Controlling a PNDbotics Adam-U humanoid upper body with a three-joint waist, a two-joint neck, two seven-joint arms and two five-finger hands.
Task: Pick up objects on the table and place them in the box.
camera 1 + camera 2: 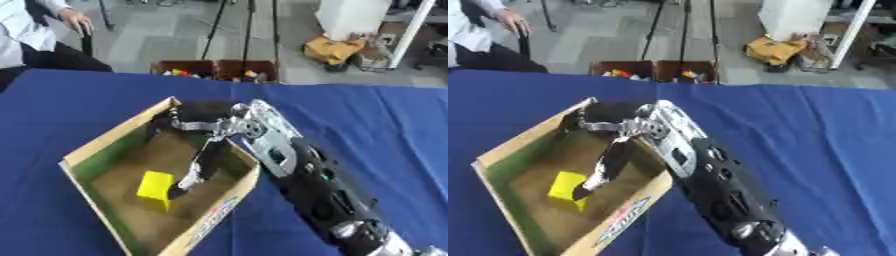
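Note:
An open cardboard box (112,136) with green inner walls stands on the blue table, left of centre. A yellow block (156,189) lies on the box floor near its front. My right arm comes in from the lower right, and my right hand (206,113) hangs over the box's far right corner. Its fingers are spread and relaxed. One long finger (199,167) points down into the box, with its tip right beside the yellow block's right edge. I cannot tell if it touches the block. The hand holds nothing. My left hand shows in neither view.
Blue cloth (376,120) covers the table around the box. Beyond the far edge, two brown crates (185,68) with small coloured things stand on the floor, with tripod legs behind them. A seated person is at the upper left, away from the table.

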